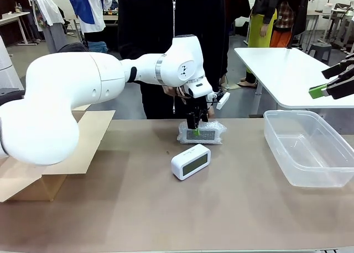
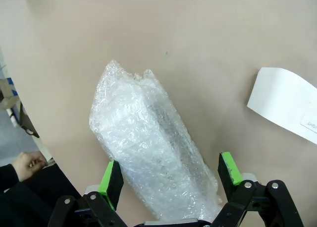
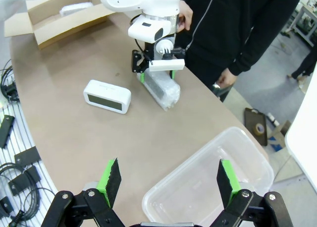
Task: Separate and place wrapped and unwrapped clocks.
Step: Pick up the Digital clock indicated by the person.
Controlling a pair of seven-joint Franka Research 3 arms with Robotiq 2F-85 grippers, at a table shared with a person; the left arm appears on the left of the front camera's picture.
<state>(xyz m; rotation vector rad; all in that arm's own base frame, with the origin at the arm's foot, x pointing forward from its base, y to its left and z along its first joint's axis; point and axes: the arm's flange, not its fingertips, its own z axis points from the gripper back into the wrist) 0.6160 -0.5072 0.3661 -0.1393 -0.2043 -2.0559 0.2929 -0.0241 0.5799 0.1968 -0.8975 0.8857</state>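
Note:
A wrapped clock (image 1: 201,133), swathed in clear bubble wrap, lies at the far middle of the table. My left gripper (image 1: 196,124) hangs right over it, pointing down. In the left wrist view the open jaws of the left gripper (image 2: 170,175) straddle one end of the wrapped clock (image 2: 148,142), with a gap on the right side. The unwrapped clock (image 1: 190,161), glossy white with a grey screen, lies just nearer on the table. Another unwrapped clock (image 3: 74,9) lies in the cardboard box (image 3: 54,16). My right gripper (image 3: 167,181) is open and holds nothing, high over the table's right side.
A clear plastic bin (image 1: 307,148) stands on the right with nothing in it. The open cardboard box (image 1: 50,153) sits at the left edge. A person in black stands at the far side, one hand (image 2: 29,162) close to the table edge.

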